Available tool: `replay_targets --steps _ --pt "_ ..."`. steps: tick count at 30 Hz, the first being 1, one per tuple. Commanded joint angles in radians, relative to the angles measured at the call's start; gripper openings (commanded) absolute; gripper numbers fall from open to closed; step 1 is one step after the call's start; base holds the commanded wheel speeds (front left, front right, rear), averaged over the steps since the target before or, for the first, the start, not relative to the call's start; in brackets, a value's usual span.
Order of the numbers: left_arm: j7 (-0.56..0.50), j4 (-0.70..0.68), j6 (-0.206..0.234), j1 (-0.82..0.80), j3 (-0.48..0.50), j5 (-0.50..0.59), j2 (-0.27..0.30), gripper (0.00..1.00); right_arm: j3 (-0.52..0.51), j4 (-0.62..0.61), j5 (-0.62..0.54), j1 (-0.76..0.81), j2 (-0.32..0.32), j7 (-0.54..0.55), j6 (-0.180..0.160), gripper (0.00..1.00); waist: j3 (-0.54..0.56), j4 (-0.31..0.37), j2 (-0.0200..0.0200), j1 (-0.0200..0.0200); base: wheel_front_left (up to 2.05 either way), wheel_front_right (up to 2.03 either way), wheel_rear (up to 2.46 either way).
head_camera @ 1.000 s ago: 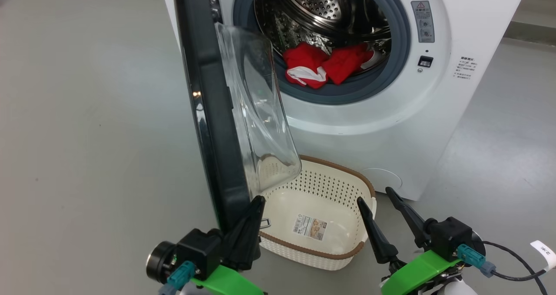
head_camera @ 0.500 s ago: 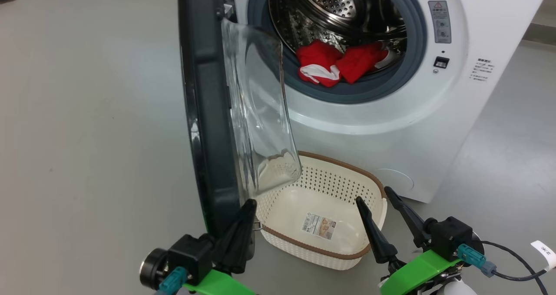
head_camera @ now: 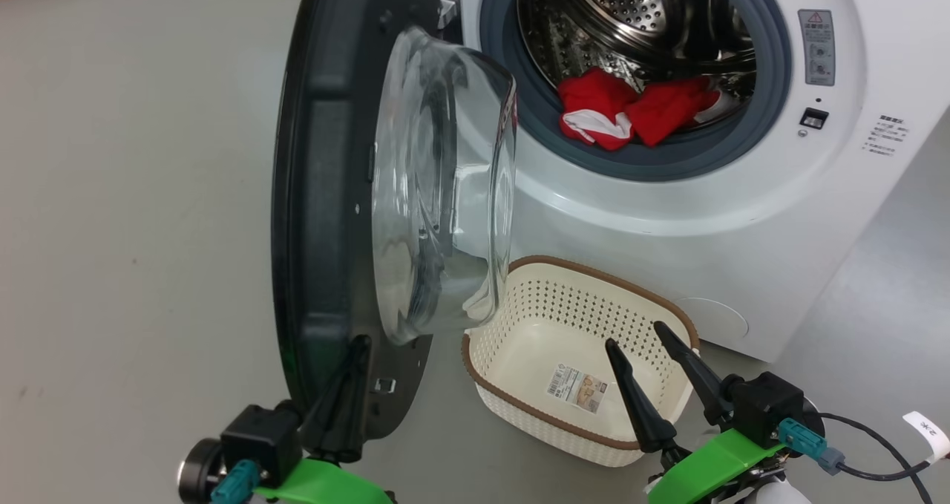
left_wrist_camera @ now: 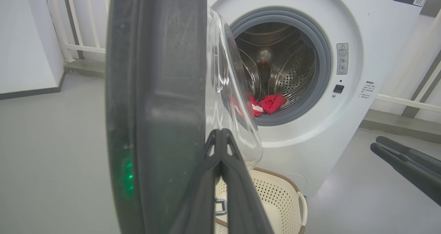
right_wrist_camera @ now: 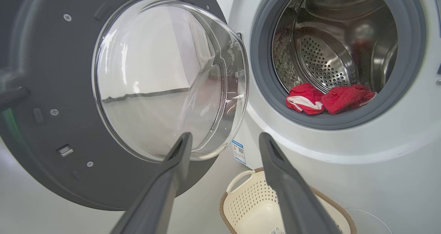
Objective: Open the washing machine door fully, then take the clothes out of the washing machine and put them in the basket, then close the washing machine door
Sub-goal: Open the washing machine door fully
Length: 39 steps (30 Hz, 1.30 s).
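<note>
The washing machine door [head_camera: 326,192] stands swung out to the left, its clear glass bowl [head_camera: 438,192] facing the drum. My left gripper [head_camera: 361,341] is shut, its tips resting against the door's inner face near the lower rim; the left wrist view shows the left gripper [left_wrist_camera: 218,132] beside the door [left_wrist_camera: 155,89]. Red clothes [head_camera: 631,107] with white trim lie at the drum's front lip of the white washing machine [head_camera: 668,214]. The cream basket [head_camera: 534,415] sits on the floor below the opening. My right gripper [head_camera: 634,335] hangs open over the basket's near side, holding nothing.
Grey floor [head_camera: 133,229] lies open to the left of the door. A black cable with a white tag [head_camera: 928,426] trails at the lower right. The left wrist view has a white wall and railing [left_wrist_camera: 69,37] behind the machine. A small blue label [right_wrist_camera: 239,151] sits low on the washer's front.
The door has swung further open to the left, and my shut left gripper has moved left with it. The head camera has also shifted. The right gripper has moved a little to the left.
</note>
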<state>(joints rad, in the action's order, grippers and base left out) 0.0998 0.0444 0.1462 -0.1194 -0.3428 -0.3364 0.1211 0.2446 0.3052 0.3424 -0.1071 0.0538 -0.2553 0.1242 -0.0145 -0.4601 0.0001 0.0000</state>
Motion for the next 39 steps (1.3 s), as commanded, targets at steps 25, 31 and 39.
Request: replay_targets --steps 25,31,39 --pt "0.038 0.009 0.082 -0.047 0.227 -0.062 0.117 0.00 0.055 0.002 -0.038 -0.058 -0.004 -0.006 0.007 1.00 -0.075 -0.008 -0.0001 0.0000 0.00 0.00 0.00" --pt "0.053 0.035 0.093 -0.065 0.271 -0.080 0.139 0.00 0.054 0.004 -0.050 -0.058 -0.004 -0.006 0.007 1.00 -0.091 -0.006 -0.0001 0.0000 0.00 0.00 0.00" --pt "0.075 0.075 0.094 -0.104 0.306 -0.097 0.159 0.00 0.056 0.011 -0.065 -0.061 -0.004 -0.006 0.007 1.00 -0.112 -0.014 -0.0001 0.0000 0.00 0.00 0.00"
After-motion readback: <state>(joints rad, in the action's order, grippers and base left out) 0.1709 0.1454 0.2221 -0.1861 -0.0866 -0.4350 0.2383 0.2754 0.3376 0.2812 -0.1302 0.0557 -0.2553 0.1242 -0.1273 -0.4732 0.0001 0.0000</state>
